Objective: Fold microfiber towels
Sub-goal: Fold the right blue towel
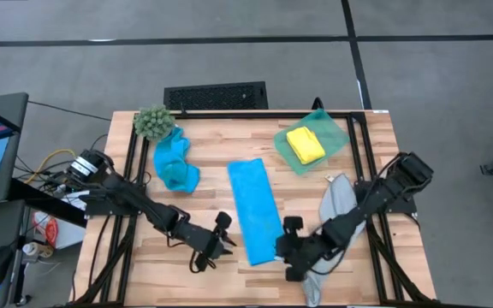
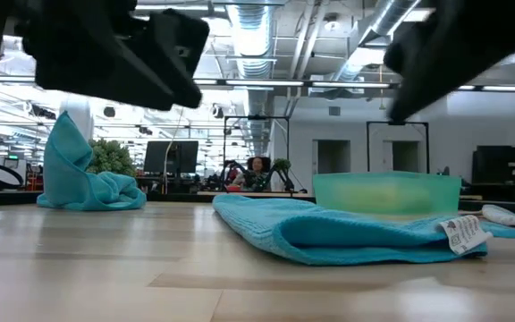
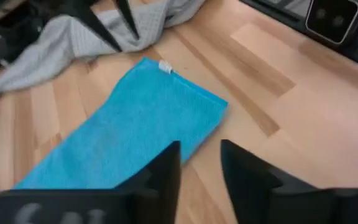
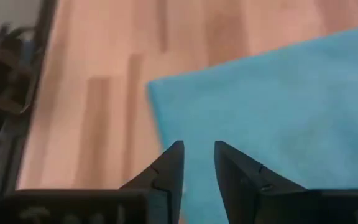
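Note:
A bright blue towel (image 1: 255, 210) lies flat as a long folded strip mid-table, with a white tag (image 2: 460, 234) at its near end. A second blue towel (image 1: 175, 167) sits crumpled at the far left. A yellow towel (image 1: 306, 144) lies folded in the green bin (image 1: 330, 130). A pale grey towel (image 1: 334, 201) lies under my right arm. My left gripper (image 1: 225, 242) is open just left of the strip's near end (image 3: 129, 137). My right gripper (image 1: 288, 248) is open at the strip's near right corner (image 4: 278, 106), above it.
A fuzzy green plant (image 1: 152, 122) stands at the far left corner. A black frame rail (image 1: 362, 154) runs along the table's right side. Bare wood (image 1: 204, 278) lies along the near edge, in front of the grippers.

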`<state>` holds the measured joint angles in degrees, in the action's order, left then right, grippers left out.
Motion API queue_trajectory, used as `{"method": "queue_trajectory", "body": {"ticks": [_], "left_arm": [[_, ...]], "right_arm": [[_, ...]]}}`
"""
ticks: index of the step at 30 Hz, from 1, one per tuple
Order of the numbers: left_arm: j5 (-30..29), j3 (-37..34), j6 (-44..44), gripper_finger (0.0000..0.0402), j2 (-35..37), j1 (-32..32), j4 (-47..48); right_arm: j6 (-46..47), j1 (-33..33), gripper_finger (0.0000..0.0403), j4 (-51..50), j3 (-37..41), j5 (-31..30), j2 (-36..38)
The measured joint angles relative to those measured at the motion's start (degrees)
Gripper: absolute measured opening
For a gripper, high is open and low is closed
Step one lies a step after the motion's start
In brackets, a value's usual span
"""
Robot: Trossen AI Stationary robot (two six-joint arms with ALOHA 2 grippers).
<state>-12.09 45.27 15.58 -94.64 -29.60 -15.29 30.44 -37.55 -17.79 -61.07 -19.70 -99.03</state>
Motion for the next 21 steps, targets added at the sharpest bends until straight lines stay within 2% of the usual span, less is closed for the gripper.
{"method": "queue_trajectory", "body": {"ticks": [4,8,12,14,21], "left_arm": [[-2.79,1.58,5.67,0.0173,-5.23,-1.65,-5.82],[-7.37,6.28,10.20,0.0200,-13.06,-2.98,-7.45],[-10.77,12.83,10.47,0.0212,-19.69,-3.32,-7.43],[-10.15,16.39,9.77,0.0213,-22.53,-3.34,-7.77],[-10.04,24.21,6.34,0.0214,-27.70,-3.90,3.12]], "right_arm": [[1.58,-4.31,0.0142,-0.32,0.40,-1.15,-1.81],[2.53,-7.40,0.0177,-0.66,0.49,-3.59,-3.71],[3.01,-9.32,0.0201,-0.90,0.41,-5.99,-4.43],[3.00,-10.34,0.0207,-0.82,0.34,-6.66,-4.41],[0.84,-12.40,0.0206,-1.87,0.48,-7.82,-4.41]]}}
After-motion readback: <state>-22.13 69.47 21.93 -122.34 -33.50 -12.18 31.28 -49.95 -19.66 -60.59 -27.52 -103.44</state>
